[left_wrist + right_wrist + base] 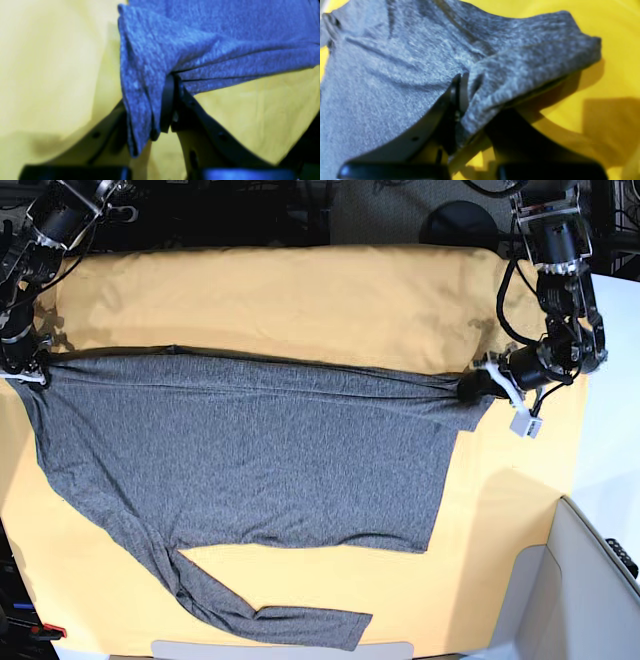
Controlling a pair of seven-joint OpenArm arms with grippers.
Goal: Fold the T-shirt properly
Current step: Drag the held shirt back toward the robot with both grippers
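The T-shirt (250,450) lies spread across the middle of the bench (300,300), which is covered by a yellow-orange cloth (510,510). Its upper edge is pulled into a taut line running from 9 o'clock to 3 o'clock in the base view, and one long sleeve (240,605) trails down toward 6 o'clock.

The left claw (172,85), at 3 o'clock in the base view, is pinched narrow on a bunched corner of the grey fabric; the cloth gathers into folds at its tips and hangs over one finger.

The right claw (460,82), at 9 o'clock in the base view, is likewise clamped tight on the opposite corner of the shirt, with fabric draped over both sides of its fingers and raised off the yellow cloth, throwing a shadow beneath.
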